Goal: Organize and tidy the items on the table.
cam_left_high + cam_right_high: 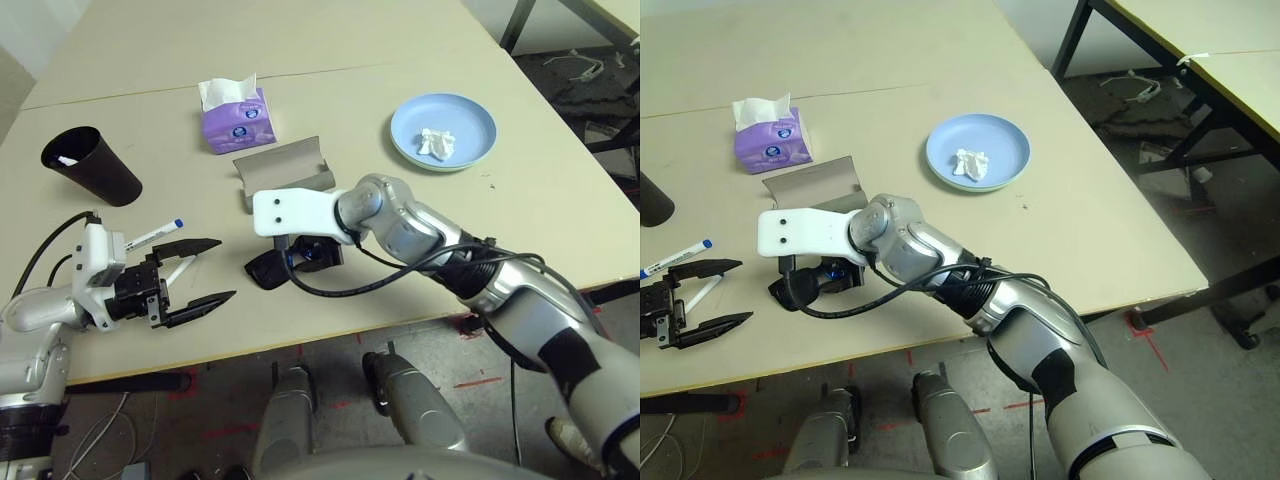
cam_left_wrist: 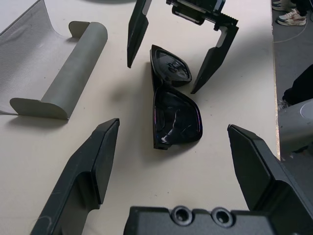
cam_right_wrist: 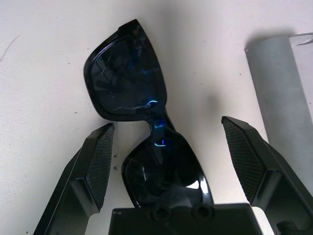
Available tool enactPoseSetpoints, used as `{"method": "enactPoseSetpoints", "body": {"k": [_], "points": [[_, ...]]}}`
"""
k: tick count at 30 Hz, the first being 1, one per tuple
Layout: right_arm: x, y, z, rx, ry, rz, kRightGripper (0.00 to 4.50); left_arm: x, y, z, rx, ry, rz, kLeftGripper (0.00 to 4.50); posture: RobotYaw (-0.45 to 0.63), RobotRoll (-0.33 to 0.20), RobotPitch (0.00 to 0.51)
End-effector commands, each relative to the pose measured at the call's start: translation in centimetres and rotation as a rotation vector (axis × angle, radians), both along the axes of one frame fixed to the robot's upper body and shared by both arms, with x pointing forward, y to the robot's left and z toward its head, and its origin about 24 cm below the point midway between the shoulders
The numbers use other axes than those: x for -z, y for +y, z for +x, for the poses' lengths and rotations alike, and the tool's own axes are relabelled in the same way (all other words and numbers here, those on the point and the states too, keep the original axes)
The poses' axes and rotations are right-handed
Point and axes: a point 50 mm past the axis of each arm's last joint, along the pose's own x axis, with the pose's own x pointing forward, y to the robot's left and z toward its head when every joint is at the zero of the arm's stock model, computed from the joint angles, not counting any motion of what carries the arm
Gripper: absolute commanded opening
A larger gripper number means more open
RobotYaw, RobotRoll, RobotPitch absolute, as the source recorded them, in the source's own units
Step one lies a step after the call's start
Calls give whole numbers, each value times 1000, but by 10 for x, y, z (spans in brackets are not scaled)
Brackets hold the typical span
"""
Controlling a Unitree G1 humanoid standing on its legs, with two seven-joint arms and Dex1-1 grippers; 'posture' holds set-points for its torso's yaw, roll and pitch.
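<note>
Counting two plates (image 1: 443, 131), one cup (image 1: 92, 166)

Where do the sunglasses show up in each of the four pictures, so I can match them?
Left eye: sunglasses below center, under the right gripper.
Right eye: lower left, beside the right forearm.
Left wrist: upper middle, between both grippers' fingers.
Right wrist: middle, reaching down between the open fingers.
Shared landmark: the open grey case.

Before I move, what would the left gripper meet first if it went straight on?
Likely the sunglasses: they lie ahead of the open left gripper, with the right gripper just beyond. The left gripper's height is unclear, so it might pass above them.
</note>
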Motion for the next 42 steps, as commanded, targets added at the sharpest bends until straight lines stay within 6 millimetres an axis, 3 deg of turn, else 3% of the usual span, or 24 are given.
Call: {"method": "enactPoseSetpoints", "body": {"k": [1,4,13,19,26,32,38,39,42], "points": [[3,3,-5,-33,9,-1,4097,-1,2,-3,-9,3,3,4500,-138,0,242],[3,2,-6,-39,10,-3,3217,-4,1,-2,-14,-11,-8,4500,-133,0,240],[-7,-1,-5,-40,24,22,26,-26,-4,8,-31,-113,-51,4500,-121,0,230],[-5,-8,0,-21,29,3,26,-28,-3,9,-44,-123,-61,4500,-123,0,230],[-8,-5,-1,-31,23,11,26,-18,2,5,-50,-75,-51,4500,-129,0,233],[-14,2,-6,-56,16,35,1991,-10,6,0,-46,-39,-37,4500,-125,0,234],[1,7,-5,-64,15,12,4219,-8,6,-3,-40,-30,-24,4500,-124,0,237],[3,6,-4,-64,14,7,4486,-8,6,-3,-39,-30,-24,4500,-124,0,237],[7,5,-3,-65,13,-2,4486,-9,5,-4,-37,-32,-23,4500,-113,0,237]]}}
